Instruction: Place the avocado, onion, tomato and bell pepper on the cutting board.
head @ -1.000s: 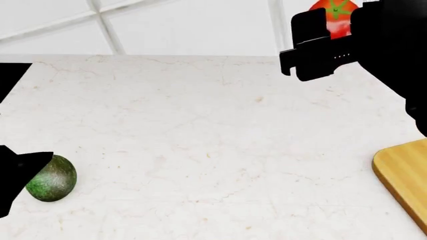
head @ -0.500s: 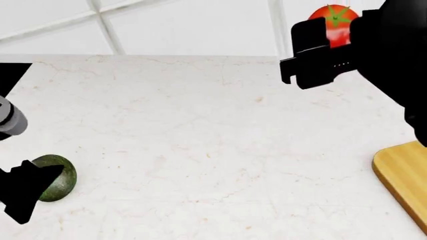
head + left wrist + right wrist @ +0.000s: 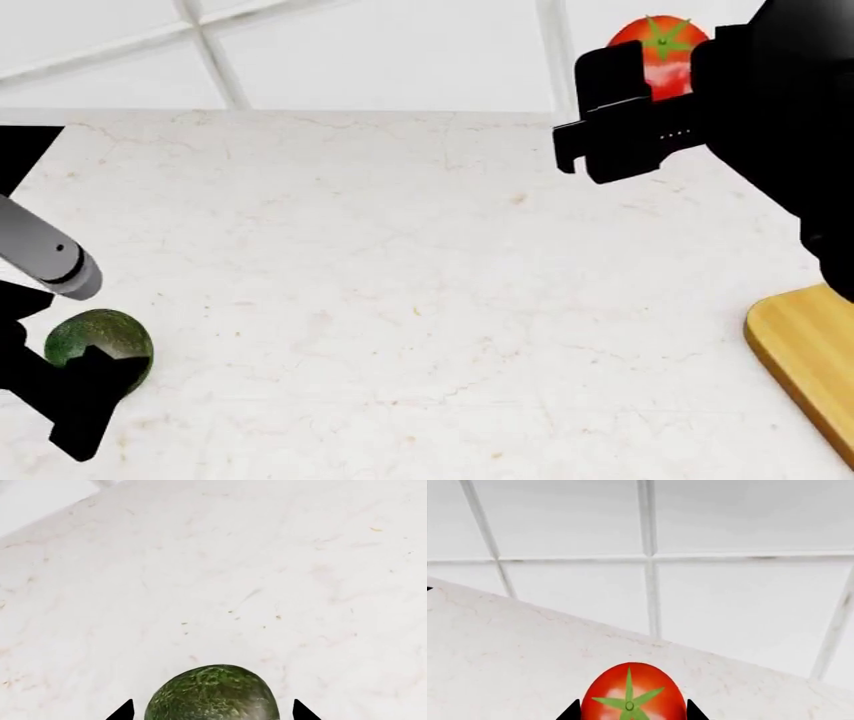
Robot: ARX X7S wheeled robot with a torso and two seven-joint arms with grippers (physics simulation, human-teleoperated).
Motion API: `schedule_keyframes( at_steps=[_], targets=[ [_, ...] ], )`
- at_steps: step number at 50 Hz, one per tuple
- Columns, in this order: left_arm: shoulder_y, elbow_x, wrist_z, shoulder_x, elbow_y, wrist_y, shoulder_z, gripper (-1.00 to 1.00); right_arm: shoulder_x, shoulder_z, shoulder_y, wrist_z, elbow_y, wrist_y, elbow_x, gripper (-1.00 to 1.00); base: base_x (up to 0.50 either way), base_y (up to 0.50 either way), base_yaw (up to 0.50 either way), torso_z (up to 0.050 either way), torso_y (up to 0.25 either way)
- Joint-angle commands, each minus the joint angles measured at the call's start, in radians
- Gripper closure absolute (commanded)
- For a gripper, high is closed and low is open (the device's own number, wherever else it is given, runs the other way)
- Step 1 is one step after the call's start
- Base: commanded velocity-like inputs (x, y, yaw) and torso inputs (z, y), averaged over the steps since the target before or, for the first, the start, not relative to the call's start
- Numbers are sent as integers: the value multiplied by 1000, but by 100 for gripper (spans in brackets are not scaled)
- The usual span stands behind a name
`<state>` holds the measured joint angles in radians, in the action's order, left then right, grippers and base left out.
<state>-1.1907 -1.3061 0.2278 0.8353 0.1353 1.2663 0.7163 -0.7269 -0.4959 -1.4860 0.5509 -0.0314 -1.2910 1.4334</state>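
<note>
My right gripper (image 3: 630,715) holds the tomato (image 3: 630,696) far from the board (image 3: 807,350) (it could slip); left gripper (image 3: 212,712) straddles the avocado (image 3: 212,694), grip unconfirmed.

A pale marble counter (image 3: 400,300) carries the things. The avocado (image 3: 96,340) lies at its left. The cutting board (image 3: 807,350) lies at its right edge

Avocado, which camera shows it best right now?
The left wrist view: the avocado is large, with bumpy skin clear, between the left gripper fingertips. The head view shows it small, partly hidden by that arm. The right wrist view misses it.
</note>
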Motion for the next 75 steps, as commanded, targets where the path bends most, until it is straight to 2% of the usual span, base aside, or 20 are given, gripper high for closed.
schedule_keyframes(
  at_steps=[1,10,11,22,25,26,27,28,35,47,55,61,75],
  targets=[
    [27,99,-53,-23,-52,-59,54,-100,-3,-6,3,-17,-5,4,-19,100,0,0,0,0,0],
    [42,106,-54,-26,-57,-76,58,-100,-10,-4,5,-9,-14,4,-7,100,0,0,0,0,0],
    [39,102,-51,-25,-54,-73,56,100,-10,-5,7,-8,-15,5,-7,100,0,0,0,0,0],
    [29,-18,37,22,51,-51,-28,100,-13,12,0,34,-32,-8,45,100,0,0,0,0,0],
    [13,-67,81,44,88,-65,-82,100,-21,25,-4,51,-44,-10,69,100,0,0,0,0,0],
    [10,-69,101,49,100,-78,-98,100,-24,30,-3,61,-51,-11,81,100,0,0,0,0,0],
    [12,-7,94,61,139,-106,-86,100,-27,35,0,67,-56,-9,90,100,0,0,0,0,0],
    [17,-59,123,63,135,-113,-119,100,-32,42,3,81,-66,-11,106,100,0,0,0,0,0],
    [18,-146,216,104,183,-184,-231,100,-82,100,24,211,-136,-6,275,100,0,0,0,0,0],
    [-11,-327,350,173,272,-232,-354,100,-158,124,-9,410,-270,29,541,100,0,0,0,0,0],
    [-61,-414,400,224,313,-227,-397,100,-223,144,2,497,-356,87,663,100,0,0,0,0,0],
    [-95,-457,419,234,326,-219,-404,100,-232,142,0,511,-369,99,685,100,0,0,0,0,0],
    [-92,-456,418,240,321,-229,-411,100,-242,143,11,513,-373,113,685,100,0,-86,0,0,0]
  ],
)
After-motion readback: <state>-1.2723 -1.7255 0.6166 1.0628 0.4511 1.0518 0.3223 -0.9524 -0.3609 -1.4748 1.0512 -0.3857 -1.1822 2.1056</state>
